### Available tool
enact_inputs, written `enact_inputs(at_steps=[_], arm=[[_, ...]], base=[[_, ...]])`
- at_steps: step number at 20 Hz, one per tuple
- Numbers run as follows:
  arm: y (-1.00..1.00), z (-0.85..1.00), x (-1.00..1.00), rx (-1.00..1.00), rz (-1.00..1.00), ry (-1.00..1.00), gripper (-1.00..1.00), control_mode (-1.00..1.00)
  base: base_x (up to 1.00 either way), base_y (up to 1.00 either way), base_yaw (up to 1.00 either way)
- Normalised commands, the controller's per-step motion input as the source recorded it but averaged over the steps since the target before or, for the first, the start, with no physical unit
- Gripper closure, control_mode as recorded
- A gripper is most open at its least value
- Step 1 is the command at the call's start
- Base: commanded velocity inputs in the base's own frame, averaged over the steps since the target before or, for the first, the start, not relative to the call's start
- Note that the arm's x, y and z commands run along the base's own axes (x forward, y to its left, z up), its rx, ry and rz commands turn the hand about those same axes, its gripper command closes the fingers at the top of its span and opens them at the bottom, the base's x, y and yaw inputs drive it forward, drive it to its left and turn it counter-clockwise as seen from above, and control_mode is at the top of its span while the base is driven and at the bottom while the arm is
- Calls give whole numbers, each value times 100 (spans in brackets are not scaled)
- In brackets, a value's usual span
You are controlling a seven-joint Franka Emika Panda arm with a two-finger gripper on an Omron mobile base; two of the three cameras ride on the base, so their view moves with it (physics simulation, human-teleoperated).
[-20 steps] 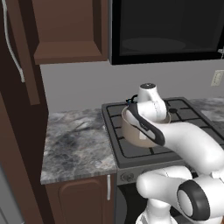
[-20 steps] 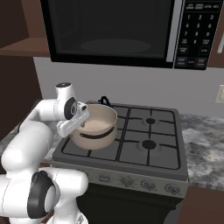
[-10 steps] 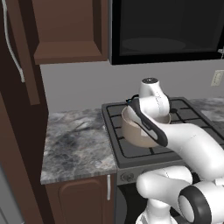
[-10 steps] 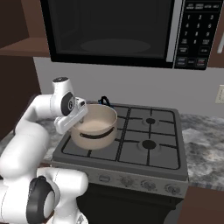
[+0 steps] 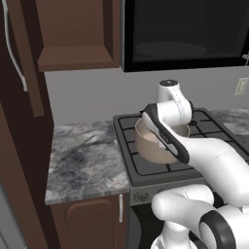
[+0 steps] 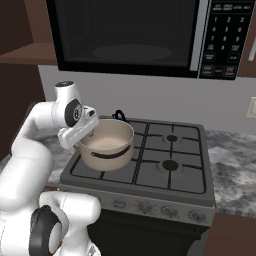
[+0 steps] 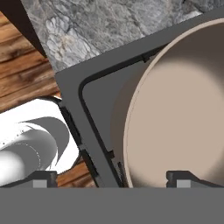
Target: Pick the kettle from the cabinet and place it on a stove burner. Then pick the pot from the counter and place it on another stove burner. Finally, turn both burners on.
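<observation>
The beige pot (image 6: 106,145) stands on the stove's front-left burner, and its pale inside (image 7: 183,109) takes up the right of the hand view. My gripper (image 7: 113,177) hangs open just above the pot's left rim. One fingertip is outside the wall, the other is over the inside, and neither touches. In the right base view the hand (image 6: 76,131) is beside that rim. Behind the pot, the kettle's (image 6: 119,116) black handle and a bit of blue peek out at the rear-left burner. The two right burners (image 6: 170,165) are bare. The arm covers part of the pot (image 5: 151,146).
Grey counter (image 5: 82,155) lies left of the stove, under the brown cabinet (image 5: 29,73) with its whitish handle (image 5: 12,48). A black microwave (image 6: 130,35) hangs above the stove. Knobs (image 6: 145,206) line the stove's front panel. More counter (image 6: 235,165) runs on to the right.
The hand has risen a little from the pot's left rim with its jaws wide. The pot has stayed on its burner.
</observation>
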Motion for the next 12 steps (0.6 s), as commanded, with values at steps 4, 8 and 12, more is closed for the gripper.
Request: enact_inputs(at_steps=[4, 8, 12], arm=[[0, 15, -29, 0, 0, -5, -100, -100], [0, 7, -37, 0, 1, -9, -100, -100], [0, 9, -41, 0, 4, -10, -100, -100]], base=[[0, 0, 0], [0, 0, 0], [0, 0, 0]])
